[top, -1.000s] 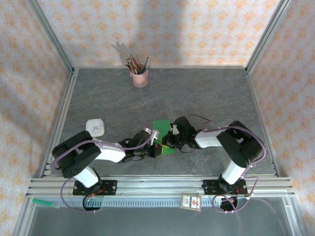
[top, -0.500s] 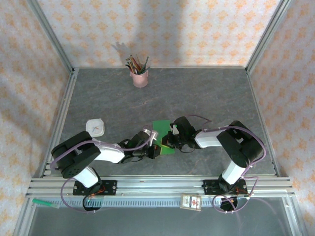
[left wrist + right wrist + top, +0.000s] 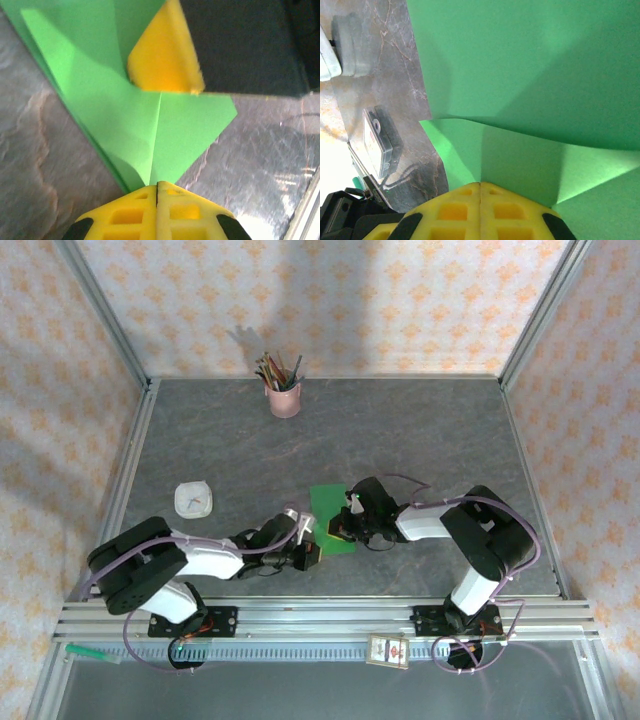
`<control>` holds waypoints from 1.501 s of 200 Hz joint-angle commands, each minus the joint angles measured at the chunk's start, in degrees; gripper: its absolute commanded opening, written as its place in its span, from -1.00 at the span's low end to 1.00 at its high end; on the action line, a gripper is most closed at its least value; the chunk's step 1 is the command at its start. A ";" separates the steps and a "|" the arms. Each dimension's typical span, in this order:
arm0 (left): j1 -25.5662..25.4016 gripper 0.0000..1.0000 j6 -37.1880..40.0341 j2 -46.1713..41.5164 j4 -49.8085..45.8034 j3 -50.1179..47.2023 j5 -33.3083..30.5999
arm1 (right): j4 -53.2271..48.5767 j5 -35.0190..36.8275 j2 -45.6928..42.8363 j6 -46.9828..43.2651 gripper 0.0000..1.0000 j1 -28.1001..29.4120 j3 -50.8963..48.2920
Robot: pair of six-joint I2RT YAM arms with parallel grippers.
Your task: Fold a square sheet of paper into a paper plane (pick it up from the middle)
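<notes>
Top external: pencil cup [image 3: 285, 398] beyond paper [image 3: 325, 504]

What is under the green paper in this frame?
Grey table shows around the green paper, so the table lies below it. The left tool and right tool are shut on its edges. Anything beneath the folded layers is covered.

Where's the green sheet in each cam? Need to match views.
Top external: green sheet near table centre, between left gripper and right gripper.
Left wrist: green sheet from upper left to centre, crease running into the shut left gripper.
Right wrist: green sheet across top and right, a fold pinched in the right gripper.
Shared landmark: grey marbled table, bordering the sheet in all three.
</notes>
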 commanded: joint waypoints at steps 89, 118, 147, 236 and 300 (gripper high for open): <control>2.43 -1.00 -0.17 0.14 -0.39 7.17 0.86 | -4.63 4.24 1.73 -0.74 -1.00 -0.40 -1.75; 2.47 -1.00 0.24 3.00 0.61 7.35 0.73 | -4.54 4.31 1.73 -0.73 -1.00 -0.40 -1.69; 2.60 -1.00 0.61 5.00 1.71 7.14 1.08 | -4.45 4.15 1.80 -0.72 -1.00 -0.40 -1.56; 3.11 -1.00 2.08 7.47 -1.17 5.02 -1.45 | -5.32 3.05 0.83 -1.06 -0.97 -0.46 1.25; 3.06 -1.00 3.82 7.90 -2.91 1.89 -2.43 | -7.01 1.80 -4.62 -0.20 -0.86 -0.57 4.06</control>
